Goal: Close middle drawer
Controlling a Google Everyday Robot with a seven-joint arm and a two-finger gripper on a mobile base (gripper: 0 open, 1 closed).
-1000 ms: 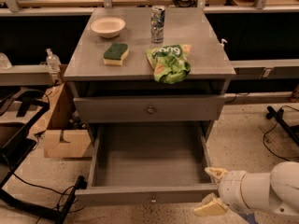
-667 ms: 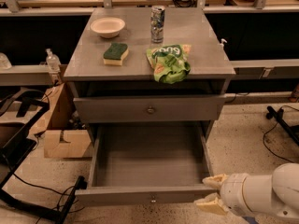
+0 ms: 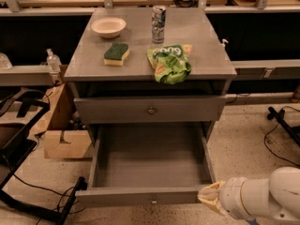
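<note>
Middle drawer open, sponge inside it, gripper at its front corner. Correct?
Not quite. The middle drawer is open but empty; the sponge lies on the cabinet top. The gripper is at the drawer's front corner, as the camera view shows.

Here's the gripper (image 3: 212,198), low in the right-hand corner of the view, and its tip is a pale cream-tan, slightly creased, tapering to a blunt end. Behind it sits a glossy white collar, rounded like a cuff, with a dark seam line. Then there's the arm (image 3: 283,193), a fat smooth white shell, barrel-shaped, with a sliver of blue showing underneath
</note>
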